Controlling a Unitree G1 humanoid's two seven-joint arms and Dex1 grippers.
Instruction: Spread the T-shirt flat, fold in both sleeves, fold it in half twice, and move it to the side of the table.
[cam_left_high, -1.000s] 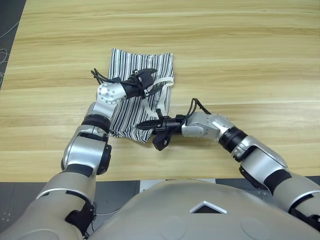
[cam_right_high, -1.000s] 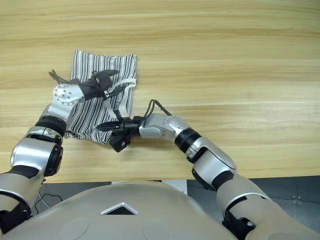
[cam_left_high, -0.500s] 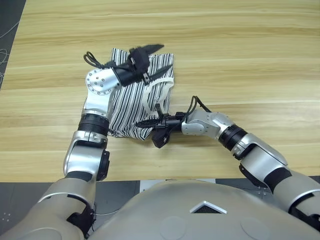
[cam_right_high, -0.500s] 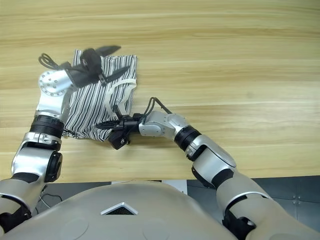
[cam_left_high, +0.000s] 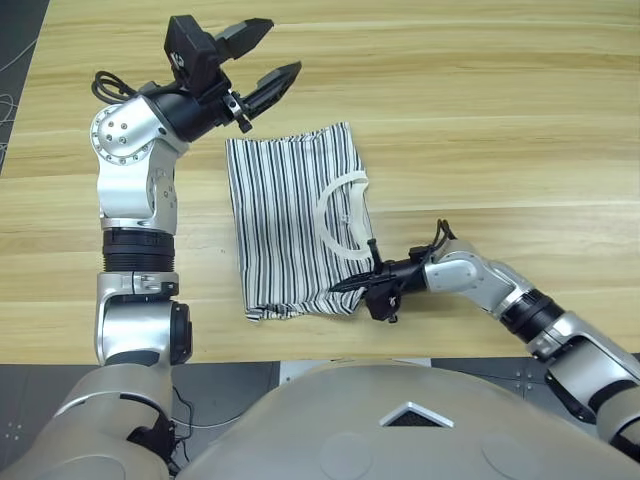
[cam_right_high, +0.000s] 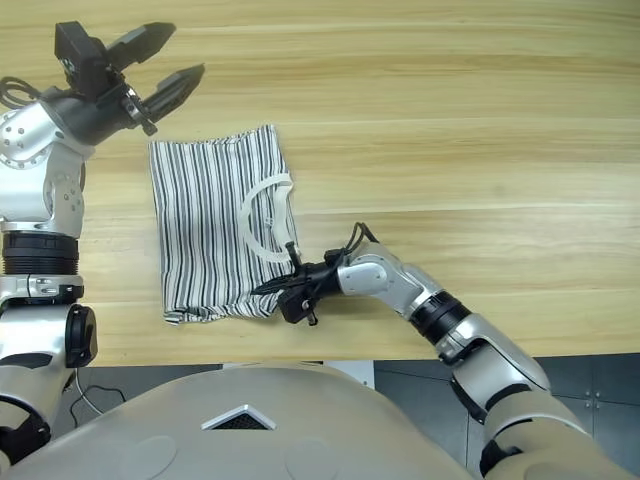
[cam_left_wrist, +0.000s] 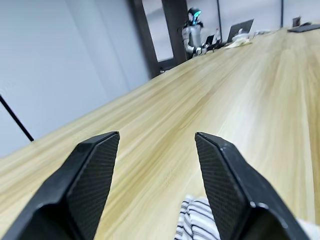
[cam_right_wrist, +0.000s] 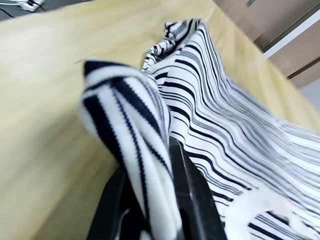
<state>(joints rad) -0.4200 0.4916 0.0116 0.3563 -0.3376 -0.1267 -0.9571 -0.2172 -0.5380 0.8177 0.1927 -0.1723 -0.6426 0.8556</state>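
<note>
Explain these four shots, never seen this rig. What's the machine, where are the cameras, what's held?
It is a humanoid robot with two arms, each ending in a two-fingered pincer. Two pictures come from cameras in its head, looking down; the other two from a camera on each wrist. A striped T-shirt, folded, lies on the wooden table. The left pincer hangs open above the table, holding nothing. The right pincer is shut on the shirt's near right corner.
</note>
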